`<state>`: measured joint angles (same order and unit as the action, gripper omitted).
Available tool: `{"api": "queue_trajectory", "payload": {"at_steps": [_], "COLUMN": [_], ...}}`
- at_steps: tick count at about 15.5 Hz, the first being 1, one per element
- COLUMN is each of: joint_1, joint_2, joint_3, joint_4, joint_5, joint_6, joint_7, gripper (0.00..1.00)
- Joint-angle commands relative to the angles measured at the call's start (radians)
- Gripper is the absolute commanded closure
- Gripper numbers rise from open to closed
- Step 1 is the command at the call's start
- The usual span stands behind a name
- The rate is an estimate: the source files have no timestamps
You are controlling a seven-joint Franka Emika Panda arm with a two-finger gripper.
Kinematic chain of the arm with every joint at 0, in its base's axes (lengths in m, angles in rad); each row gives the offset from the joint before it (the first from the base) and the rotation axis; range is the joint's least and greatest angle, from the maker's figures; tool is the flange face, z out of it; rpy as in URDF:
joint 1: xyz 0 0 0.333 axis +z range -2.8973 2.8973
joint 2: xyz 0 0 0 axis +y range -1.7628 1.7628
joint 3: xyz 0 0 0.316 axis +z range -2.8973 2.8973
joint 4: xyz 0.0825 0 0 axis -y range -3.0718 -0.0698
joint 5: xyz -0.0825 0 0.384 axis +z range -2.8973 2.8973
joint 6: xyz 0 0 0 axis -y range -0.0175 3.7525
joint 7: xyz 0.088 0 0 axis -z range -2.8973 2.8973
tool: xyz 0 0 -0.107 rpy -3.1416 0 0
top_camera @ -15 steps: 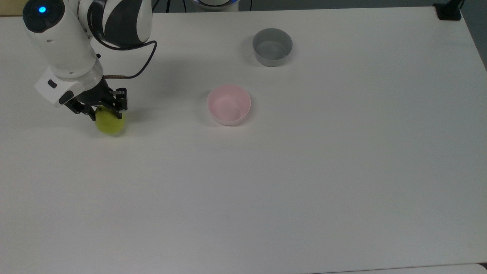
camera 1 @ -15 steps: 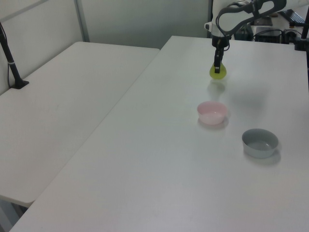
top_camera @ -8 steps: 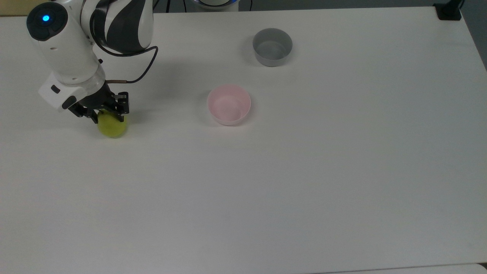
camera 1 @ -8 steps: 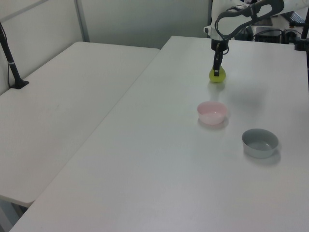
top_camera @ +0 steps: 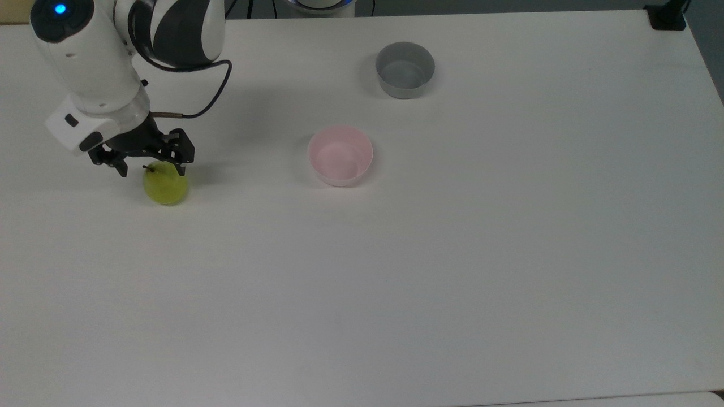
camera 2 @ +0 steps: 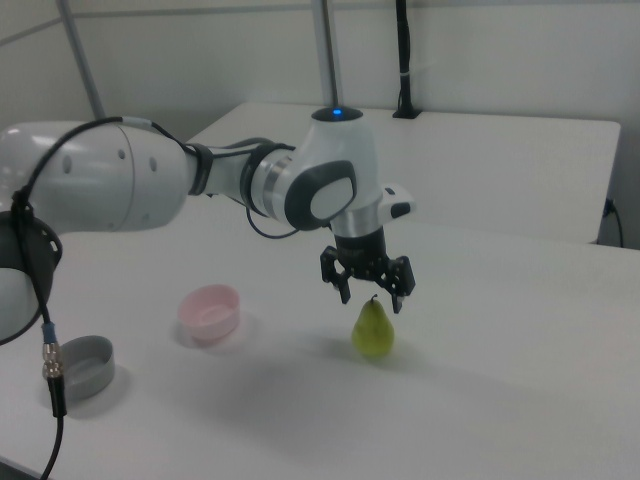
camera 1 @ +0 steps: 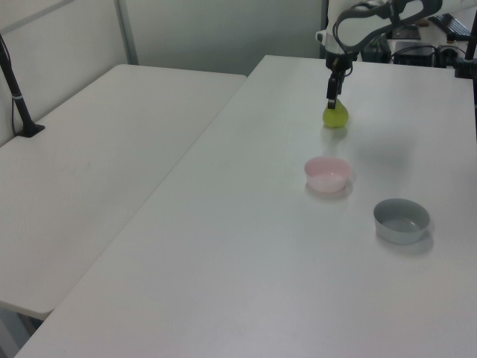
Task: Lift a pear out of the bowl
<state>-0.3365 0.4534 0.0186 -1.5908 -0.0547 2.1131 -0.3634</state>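
The pear [top_camera: 165,188], a small yellow-green fruit with a short dark stem, stands upright on the white table [top_camera: 452,271], stem up, directly below the black two-finger gripper [top_camera: 150,168]. The gripper's fingers are spread apart to either side of the stem and grip nothing; in the right view the fingertips [camera 2: 397,303] sit at the height of the stem tip, above the body of the fruit, with the gripper [camera 2: 371,296] pointing straight down. The white arm [camera 2: 150,180] reaches in from the right view's left. The small round pale pink bowl [top_camera: 340,155] sits well apart from the pear, toward the top view's centre, and holds nothing. The deeper round grey bowl [top_camera: 405,69] stands beyond it, toward the top view's upper edge, also with nothing in it. In the left view the pear [camera 1: 335,115] lies farther from the camera than both bowls.
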Motion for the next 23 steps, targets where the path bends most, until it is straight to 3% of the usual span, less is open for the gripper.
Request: {"api": "queue_trajectory", "payload": {"at_steps": [1,7,11,17,20,23], "joint_1": [0.011,0.068,0.169,0.269,0.338,0.349], "joint_2": [-0.117,-0.301,-0.422,-0.463,-0.458,-0.458], "joint_3": [0.011,0.021,0.018,0.003,-0.055,-0.066], "joint_4": [-0.009,-0.009,-0.009,0.002,-0.006,-0.012], "joint_5": [-0.01,0.001,0.027,0.075,0.076,0.076], "joint_6": [-0.143,-0.363,-0.508,-0.555,-0.535,-0.499], "joint_7": [0.073,0.202,0.308,0.399,0.38,0.264], "gripper": [0.0,0.0,0.0,0.0,0.0,0.0]}}
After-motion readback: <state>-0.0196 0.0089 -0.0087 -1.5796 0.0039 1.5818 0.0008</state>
